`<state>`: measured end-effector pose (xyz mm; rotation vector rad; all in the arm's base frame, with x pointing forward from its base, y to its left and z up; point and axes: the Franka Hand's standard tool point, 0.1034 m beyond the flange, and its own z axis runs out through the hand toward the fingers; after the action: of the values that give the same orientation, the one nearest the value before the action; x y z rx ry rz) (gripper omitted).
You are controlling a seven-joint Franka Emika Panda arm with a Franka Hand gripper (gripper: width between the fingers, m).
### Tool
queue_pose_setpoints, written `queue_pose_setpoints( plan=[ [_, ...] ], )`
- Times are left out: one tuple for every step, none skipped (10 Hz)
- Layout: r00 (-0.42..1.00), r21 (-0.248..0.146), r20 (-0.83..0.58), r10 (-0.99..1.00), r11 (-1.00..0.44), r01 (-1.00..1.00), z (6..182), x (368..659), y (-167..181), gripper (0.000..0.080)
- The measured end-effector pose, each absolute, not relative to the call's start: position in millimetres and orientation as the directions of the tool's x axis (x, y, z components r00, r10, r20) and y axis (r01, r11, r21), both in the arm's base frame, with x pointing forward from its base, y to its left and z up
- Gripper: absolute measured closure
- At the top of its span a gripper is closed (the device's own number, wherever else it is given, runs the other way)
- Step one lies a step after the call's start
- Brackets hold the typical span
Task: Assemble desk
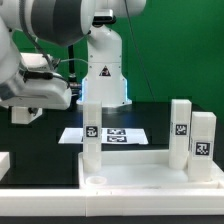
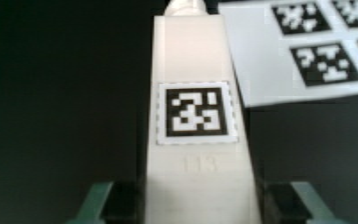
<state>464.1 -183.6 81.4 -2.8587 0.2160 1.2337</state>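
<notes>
I see the desk panel [image 1: 150, 172] lying rim-up at the counter's [image 1: 40, 140] front edge, a leg [image 1: 91, 135] standing at its corner on the exterior view's left, and two more legs [image 1: 180, 130] [image 1: 203, 145] upright along its edge on the exterior view's right. Dark open counter lies between the panel and the marker board [image 1: 110, 134] behind it. In the wrist view my hand [image 2: 197, 200] straddles a tagged leg [image 2: 197, 110], a finger [image 2: 101, 203] at each side, though I cannot tell if they press it.
</notes>
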Motion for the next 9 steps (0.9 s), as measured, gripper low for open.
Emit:
queue_pose_setpoints(
  plan=[
    [0.707,0.020,-0.697,-0.120,-0.989,-0.148,97.3,477.6,-176.5,0.0512],
    [0.742,-0.011,-0.658,-0.128,-0.984,-0.180,133.2,505.8,-176.2,0.0512],
    [0.776,-0.005,-0.610,-0.160,-0.979,-0.205,153.5,532.8,-186.8,0.0512],
    [0.834,0.010,-0.527,-0.162,-0.983,-0.184,163.6,557.4,-193.8,0.0512],
    [0.879,0.017,-0.450,-0.158,-0.986,-0.168,164.9,565.5,-191.9,0.0512],
    [0.913,0.018,-0.374,-0.161,-0.986,-0.167,163.5,567.0,-192.2,0.0512],
    [0.941,0.023,-0.295,-0.167,-0.986,-0.168,164.3,568.3,-194.5,0.0512],
    [0.958,0.030,-0.231,-0.169,-0.986,-0.166,164.4,571.3,-195.4,0.0512],
    [0.972,0.038,-0.160,-0.173,-0.985,-0.169,164.5,575.5,-184.2,0.0512]
  ],
)
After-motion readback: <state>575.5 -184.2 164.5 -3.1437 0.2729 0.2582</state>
